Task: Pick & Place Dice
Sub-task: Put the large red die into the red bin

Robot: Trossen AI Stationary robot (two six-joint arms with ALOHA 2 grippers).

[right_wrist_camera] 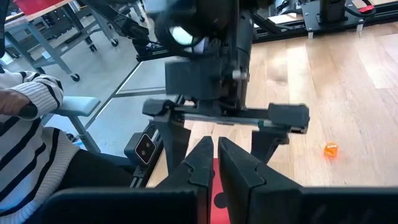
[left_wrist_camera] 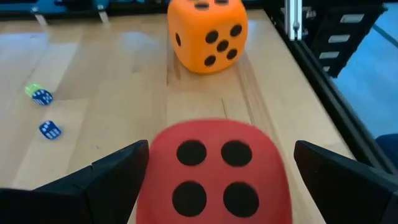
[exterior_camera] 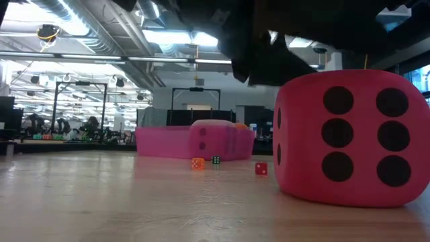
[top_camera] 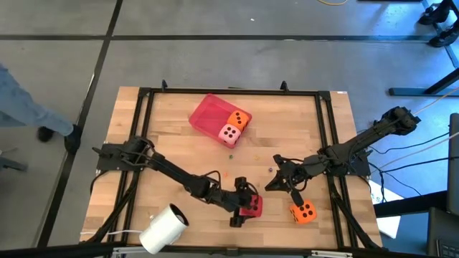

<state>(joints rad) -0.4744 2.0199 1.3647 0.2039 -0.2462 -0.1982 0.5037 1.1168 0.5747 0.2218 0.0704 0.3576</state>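
Note:
A red die (left_wrist_camera: 217, 174) sits with its underside on the table near the near edge (top_camera: 251, 208), showing six pips in the low view (exterior_camera: 349, 134). My left gripper (left_wrist_camera: 221, 149) is open, one finger on each side of this die, close to its sides (top_camera: 244, 203). One orange die (top_camera: 303, 212) rests on the table to the right of it (left_wrist_camera: 207, 34). A pink die (top_camera: 229, 133) and a second orange die (top_camera: 241, 118) lie in the red tray (top_camera: 204, 111). My right gripper (right_wrist_camera: 214, 155) (top_camera: 278, 175) is shut and empty, hovering between the red and the orange die.
Tiny coloured dice lie scattered mid-table (exterior_camera: 197, 163) (left_wrist_camera: 50, 129) (right_wrist_camera: 331, 149). A white roll (top_camera: 163, 228) lies at the near left edge. A black frame (top_camera: 333, 136) rims the table. A person stands beyond the left edge (top_camera: 21, 100); a striped sleeve (right_wrist_camera: 25, 106) shows.

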